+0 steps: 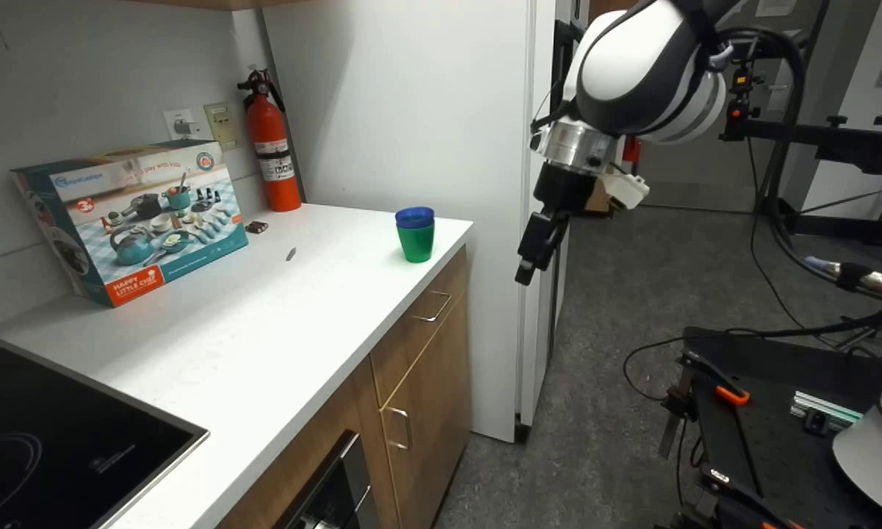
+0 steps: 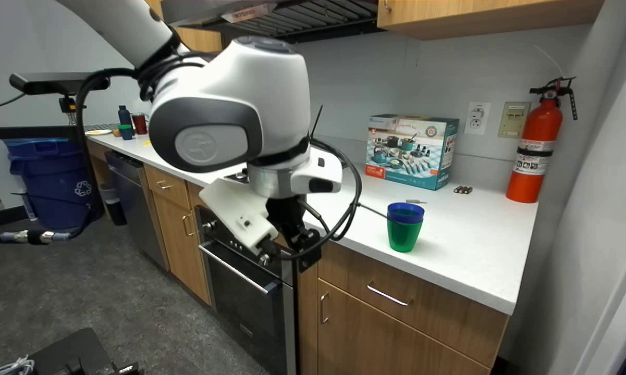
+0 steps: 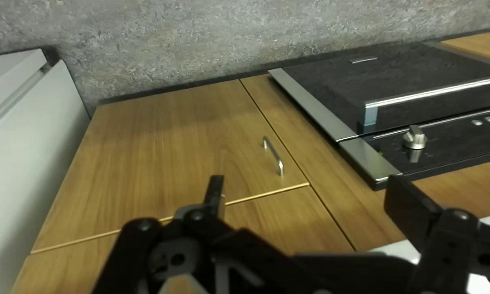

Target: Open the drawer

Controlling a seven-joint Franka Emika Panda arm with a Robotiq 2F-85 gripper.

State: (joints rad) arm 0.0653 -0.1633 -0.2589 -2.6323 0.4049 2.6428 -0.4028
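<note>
Across both exterior views runs one long white tabletop (image 1: 279,316). One white robot arm (image 2: 271,94) stretches near it, a round emblem (image 2: 203,147) on its cover. Beneath the tabletop sits one black oven (image 2: 245,312), its nameplate (image 2: 246,330) too small to read. A blue bin (image 2: 47,182) bears a white recycling symbol (image 2: 83,188). Above one wood cabinet door (image 2: 385,338), directly under the tabletop's end, is the drawer (image 2: 432,310), closed, with one level bar handle (image 2: 388,296). One box (image 1: 154,220) stands upright on the tabletop: "HAPPY LITTLE CHEF" is printed on its orange patch (image 1: 134,285), "play with kids" along the top; the brand is blurred. One red fire extinguisher (image 1: 268,125) stands beyond it, its labels (image 1: 276,167) too small to read. The jaws, spread wide and holding nothing, hang out past the tabletop's edge, apart from the drawer. Two cups stand near that edge, a blue cup (image 1: 415,215) nested in a green cup (image 1: 416,244). Farther in lie one thin grey object (image 2: 413,201) and dark cylinders (image 2: 463,190) too small to count.
</note>
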